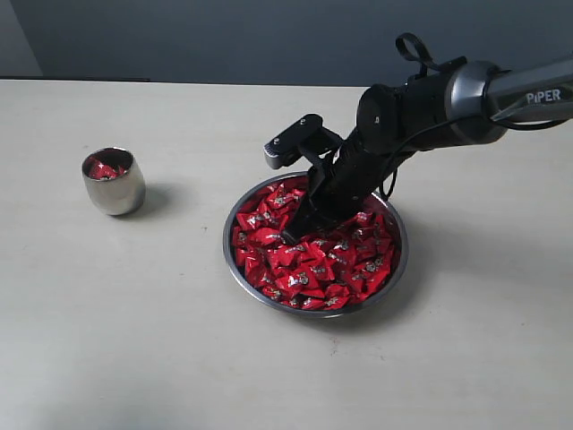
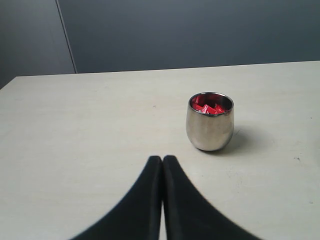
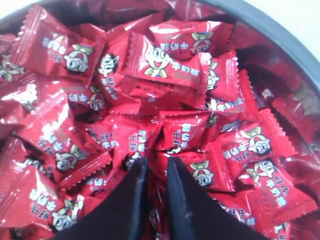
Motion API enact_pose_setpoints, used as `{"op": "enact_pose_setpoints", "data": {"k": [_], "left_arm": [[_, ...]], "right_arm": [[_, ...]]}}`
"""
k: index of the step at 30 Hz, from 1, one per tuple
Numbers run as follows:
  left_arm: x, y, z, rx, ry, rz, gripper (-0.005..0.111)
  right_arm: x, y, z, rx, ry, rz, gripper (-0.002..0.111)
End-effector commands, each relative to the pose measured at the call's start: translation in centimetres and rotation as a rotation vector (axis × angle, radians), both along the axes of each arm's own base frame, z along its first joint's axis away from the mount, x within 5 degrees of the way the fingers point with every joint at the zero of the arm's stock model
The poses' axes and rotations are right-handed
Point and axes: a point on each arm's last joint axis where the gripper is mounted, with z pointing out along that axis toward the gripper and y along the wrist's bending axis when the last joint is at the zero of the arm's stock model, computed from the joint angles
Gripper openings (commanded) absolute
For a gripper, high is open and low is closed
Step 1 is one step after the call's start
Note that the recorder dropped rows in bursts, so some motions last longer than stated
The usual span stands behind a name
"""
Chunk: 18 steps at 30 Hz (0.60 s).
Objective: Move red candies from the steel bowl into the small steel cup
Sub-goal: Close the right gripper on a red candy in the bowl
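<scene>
The steel bowl [image 1: 405, 255] sits right of centre, heaped with red candies [image 1: 313, 264]. My right gripper [image 1: 291, 235] reaches down into the pile on the bowl's left side. In the right wrist view its fingers [image 3: 156, 162] stand a narrow gap apart, still closing, with red candies [image 3: 170, 62] all around and the bowl rim [image 3: 280, 35] beyond. The small steel cup [image 1: 114, 190] stands upright at the left with a few red candies [image 1: 104, 169] inside. My left gripper [image 2: 162, 159] is shut and empty, short of the cup [image 2: 210, 127]; the exterior view does not show it.
The pale table [image 1: 179, 340] runs wide around bowl and cup. A dark wall [image 1: 224, 36] backs the far edge. The right arm [image 1: 466, 94] stretches in from the right above the table.
</scene>
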Motion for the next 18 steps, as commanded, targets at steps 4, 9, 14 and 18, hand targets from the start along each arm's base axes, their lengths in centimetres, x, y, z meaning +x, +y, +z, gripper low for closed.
{"op": "enact_pose_setpoints", "data": {"k": [4, 9, 14, 18], "left_arm": [[-0.02, -0.01, -0.09, -0.004, -0.003, 0.001, 0.000], [-0.02, -0.01, -0.09, -0.004, -0.003, 0.001, 0.000], [-0.02, -0.01, -0.09, -0.004, -0.003, 0.001, 0.000], [-0.02, -0.01, -0.09, -0.004, -0.003, 0.001, 0.000]], "right_arm": [[0.27, -0.27, 0.11, -0.017, -0.011, -0.007, -0.001], [0.28, -0.33, 0.09, -0.026, -0.015, 0.001, -0.001], [0.30, -0.34, 0.17, -0.026, -0.020, 0.003, -0.001], [0.33, -0.34, 0.59, -0.019, -0.033, 0.003, -0.001]]}}
